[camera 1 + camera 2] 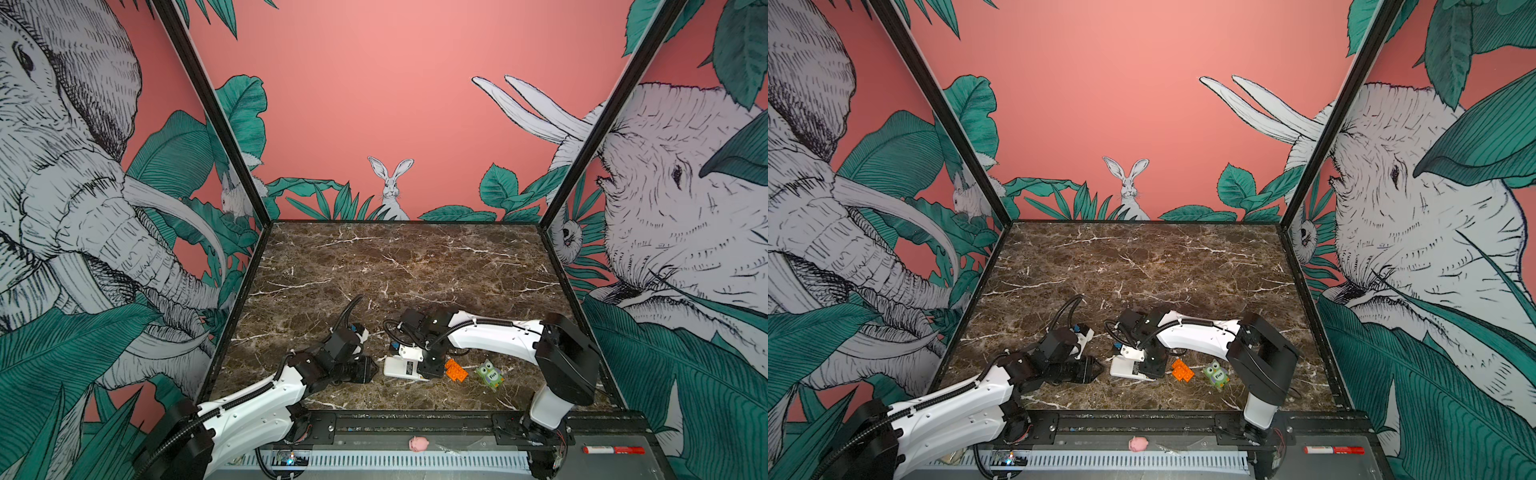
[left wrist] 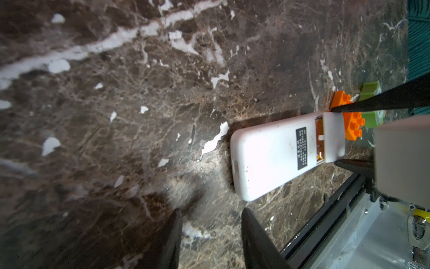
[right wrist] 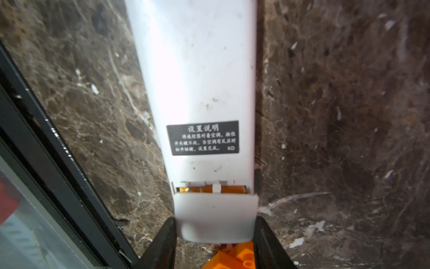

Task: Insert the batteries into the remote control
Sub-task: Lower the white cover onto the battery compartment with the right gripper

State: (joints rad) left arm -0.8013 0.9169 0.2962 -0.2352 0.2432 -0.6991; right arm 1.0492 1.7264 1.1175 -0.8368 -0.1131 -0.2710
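Observation:
The remote control (image 1: 399, 368) (image 1: 1123, 368) lies back up on the marble table, its white back with the black label (image 3: 202, 137) showing. Its battery cover (image 3: 215, 214) (image 2: 332, 135) sits slid a little off the end. In the narrow gap, the orange batteries (image 3: 230, 189) (image 2: 318, 123) show inside the compartment. My right gripper (image 3: 214, 230) (image 1: 430, 368) is shut on the cover end of the remote control, one finger on each side. My left gripper (image 2: 211, 214) (image 1: 372, 370) stands open just short of the remote's other end, with only table between its fingers.
An orange studded brick (image 1: 456, 370) (image 3: 235, 258) lies just to the right of the remote's cover end, and a green owl toy (image 1: 489, 375) (image 2: 370, 93) stands beyond it. The table's black front rail (image 3: 46, 144) runs close beside the remote. A pink toy (image 1: 417, 444) and a red marker (image 1: 613, 450) lie off the table.

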